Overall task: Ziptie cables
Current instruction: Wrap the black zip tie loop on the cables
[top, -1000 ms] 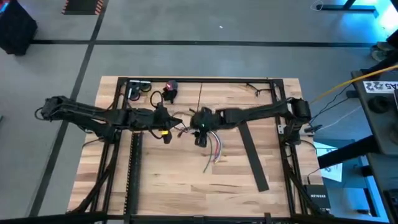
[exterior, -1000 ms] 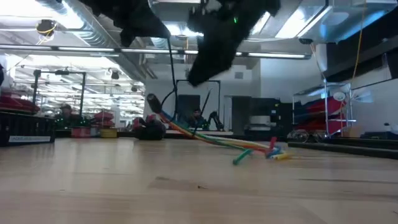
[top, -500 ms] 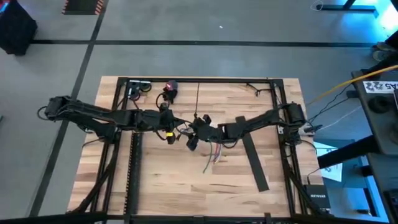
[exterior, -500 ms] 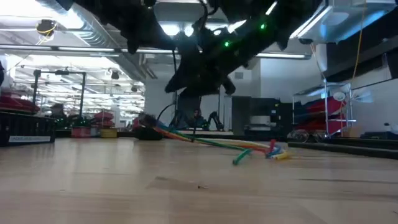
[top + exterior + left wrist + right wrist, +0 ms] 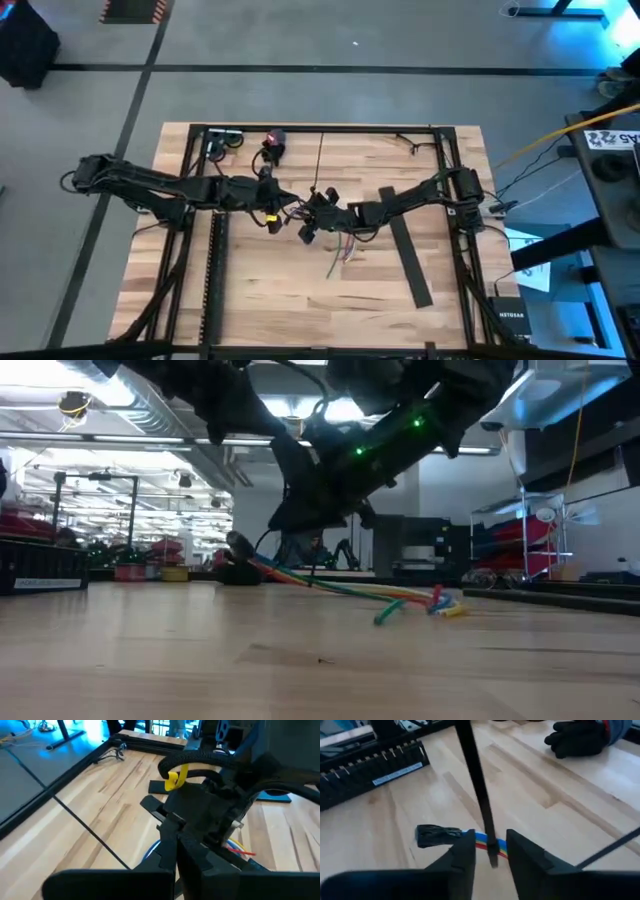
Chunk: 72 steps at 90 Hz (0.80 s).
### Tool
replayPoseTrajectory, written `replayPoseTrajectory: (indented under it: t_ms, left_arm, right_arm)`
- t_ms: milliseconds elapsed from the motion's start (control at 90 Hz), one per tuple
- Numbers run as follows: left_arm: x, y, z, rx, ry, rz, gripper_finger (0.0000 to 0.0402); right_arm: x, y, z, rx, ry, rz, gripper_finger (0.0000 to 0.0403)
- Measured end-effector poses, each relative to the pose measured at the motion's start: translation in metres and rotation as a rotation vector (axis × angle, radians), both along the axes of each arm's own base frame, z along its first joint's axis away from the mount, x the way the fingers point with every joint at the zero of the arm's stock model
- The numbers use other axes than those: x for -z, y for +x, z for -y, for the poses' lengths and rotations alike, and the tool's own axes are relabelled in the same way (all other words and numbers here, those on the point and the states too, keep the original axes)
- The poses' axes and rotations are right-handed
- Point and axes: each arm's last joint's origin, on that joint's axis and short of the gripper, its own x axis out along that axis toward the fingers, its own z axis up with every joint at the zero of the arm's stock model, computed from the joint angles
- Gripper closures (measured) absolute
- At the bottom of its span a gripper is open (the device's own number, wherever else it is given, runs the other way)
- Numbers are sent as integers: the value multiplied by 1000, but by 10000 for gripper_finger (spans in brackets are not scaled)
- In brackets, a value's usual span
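Observation:
The cables [image 5: 340,250] are a bundle of thin coloured wires near the table's middle. Their near ends lie on the wood [image 5: 440,605] and their far end is raised [image 5: 240,548]. A thin black zip-tie strip [image 5: 320,165] runs from the bundle toward the far edge. My right gripper [image 5: 491,857] is open at the bundle [image 5: 480,840], one finger on each side of the strip [image 5: 477,785], with a gap on both sides. My left gripper [image 5: 285,210] is just left of it; the right arm blocks its wrist view.
A long flat black bar [image 5: 408,250] lies right of the cables. A black toothed rack [image 5: 370,767] runs along the table's left side. A black glove [image 5: 580,737] and small parts [image 5: 225,142] lie at the far left. Dark frame rails [image 5: 320,128] border the table.
My right gripper has come down toward the table and a little toward its left edge. It still points roughly left, and its fingers now stand on either side of the zip-tie strip. The cables' raised end has sunk slightly.

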Motion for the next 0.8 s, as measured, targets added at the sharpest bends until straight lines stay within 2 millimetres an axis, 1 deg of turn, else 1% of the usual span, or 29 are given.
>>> replayPoseTrajectory:
  t_ms: [100, 156, 211, 289, 400, 444, 511, 578, 722, 800]
  left_arm:
    - [-1, 0, 0, 5, -2, 3, 401]
    - [-2, -1, 1, 12, -5, 8, 401]
    - [-4, -2, 0, 15, -9, 25, 401]
    - [-14, -5, 1, 27, -21, 91, 401]
    - [-29, -12, 0, 30, -28, 189, 401]
    - [-32, -15, 0, 32, -24, 200, 401]
    - [-34, -19, 0, 34, -21, 205, 401]
    - [-37, -23, -2, 27, -21, 214, 401]
    - [-39, -25, -2, 24, -29, 217, 401]
    - [-50, -26, -3, 25, -30, 281, 401]
  right_arm:
    - [0, 0, 0, 2, -2, 0, 377]
    - [0, 0, 0, 9, -8, -7, 390]
    - [1, -1, 0, 16, -12, -15, 388]
    - [7, 0, 0, 26, 0, -24, 382]
    - [29, 0, 0, 17, 31, -84, 391]
    - [39, 1, -1, 16, 45, -95, 395]
    - [47, 3, -2, 13, 75, -98, 396]
    - [52, 4, -2, 11, 95, -95, 390]
    - [55, 3, -2, 0, 98, -109, 381]
    - [57, 2, -3, -11, 92, -125, 380]
